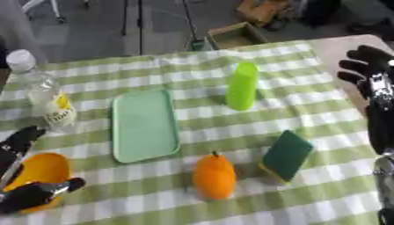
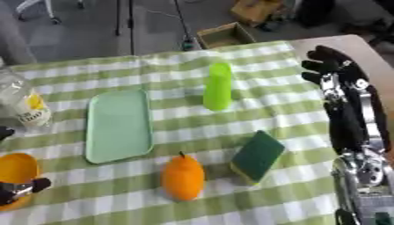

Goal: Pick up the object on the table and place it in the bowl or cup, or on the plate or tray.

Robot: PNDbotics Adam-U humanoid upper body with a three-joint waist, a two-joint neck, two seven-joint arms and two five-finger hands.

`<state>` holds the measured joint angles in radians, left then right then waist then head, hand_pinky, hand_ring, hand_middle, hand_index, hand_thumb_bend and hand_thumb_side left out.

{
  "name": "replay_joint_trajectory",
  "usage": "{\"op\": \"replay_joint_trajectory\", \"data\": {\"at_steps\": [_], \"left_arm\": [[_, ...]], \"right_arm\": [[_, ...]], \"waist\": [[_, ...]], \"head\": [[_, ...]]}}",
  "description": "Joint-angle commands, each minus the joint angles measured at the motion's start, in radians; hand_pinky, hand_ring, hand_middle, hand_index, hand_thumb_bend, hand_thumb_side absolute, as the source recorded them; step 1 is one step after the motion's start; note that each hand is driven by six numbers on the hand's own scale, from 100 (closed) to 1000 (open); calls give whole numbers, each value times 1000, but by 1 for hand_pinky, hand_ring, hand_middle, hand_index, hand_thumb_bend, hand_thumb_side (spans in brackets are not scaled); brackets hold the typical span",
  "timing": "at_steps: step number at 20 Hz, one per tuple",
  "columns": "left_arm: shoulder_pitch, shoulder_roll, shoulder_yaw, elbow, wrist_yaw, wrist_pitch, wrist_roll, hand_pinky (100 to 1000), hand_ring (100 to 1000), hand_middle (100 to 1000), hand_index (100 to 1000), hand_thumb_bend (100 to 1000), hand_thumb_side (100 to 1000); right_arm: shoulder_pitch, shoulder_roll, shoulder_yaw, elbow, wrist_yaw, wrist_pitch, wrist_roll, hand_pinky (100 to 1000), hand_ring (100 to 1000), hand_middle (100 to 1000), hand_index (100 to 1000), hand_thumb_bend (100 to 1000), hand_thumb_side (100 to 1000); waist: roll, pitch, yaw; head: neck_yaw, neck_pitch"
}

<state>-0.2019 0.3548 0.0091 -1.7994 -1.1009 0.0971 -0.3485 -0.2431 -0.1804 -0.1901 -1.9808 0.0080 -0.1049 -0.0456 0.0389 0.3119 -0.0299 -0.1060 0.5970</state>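
An orange fruit-shaped object [image 1: 214, 176] lies on the checked cloth at the front centre. A dark green sponge [image 1: 287, 154] with a yellow underside lies just right of it. A pale green tray [image 1: 144, 125] lies left of centre, and a lime green cup [image 1: 242, 85] stands upside down behind the sponge. An orange bowl [image 1: 46, 169] sits at the lower left. My left hand [image 1: 31, 195] rests there, open, its fingers spread over the bowl's front and left side. My right hand [image 2: 331, 66] hovers open at the table's far right edge, well away from every object.
A clear plastic bottle [image 1: 38, 92] with a white cap and yellow label stands at the left edge, behind the bowl. The green-and-white checked cloth [image 1: 192, 66] covers the table. A cardboard box [image 1: 235, 35] sits on the floor beyond the far edge.
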Motion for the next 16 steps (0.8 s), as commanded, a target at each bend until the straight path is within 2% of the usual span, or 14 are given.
{"op": "replay_joint_trajectory", "data": {"at_steps": [1, 10, 14, 15, 16], "left_arm": [[3, 19, 6, -39, -14, 4, -39, 928, 923, 975, 1000, 1000, 799], [35, 9, -8, -25, -25, 30, -48, 903, 897, 948, 993, 980, 762], [43, 2, -16, -7, -16, 38, -27, 856, 838, 910, 979, 931, 710], [43, 1, -17, -4, -14, 41, -20, 820, 774, 868, 969, 866, 663], [43, 0, -18, -2, -13, 44, -13, 816, 767, 863, 968, 859, 658]], "right_arm": [[-10, -11, 0, -19, -2, -2, 1, 788, 788, 765, 833, 100, 648], [-12, -11, 1, -19, -2, -2, 2, 788, 787, 765, 833, 100, 649], [-12, -11, 1, -19, -3, -1, 2, 788, 787, 765, 833, 100, 649], [-12, -11, 1, -19, -3, -1, 2, 788, 787, 765, 833, 100, 648], [-12, -11, 0, -19, -3, -1, 2, 788, 787, 765, 833, 100, 649]], "waist": [[-17, -135, 2], [-18, -134, 4], [-19, -134, 4], [-19, -134, 5], [-19, -134, 5]], "head": [[1, -7], [1, -9], [2, -9], [2, -9], [2, -9]]}}
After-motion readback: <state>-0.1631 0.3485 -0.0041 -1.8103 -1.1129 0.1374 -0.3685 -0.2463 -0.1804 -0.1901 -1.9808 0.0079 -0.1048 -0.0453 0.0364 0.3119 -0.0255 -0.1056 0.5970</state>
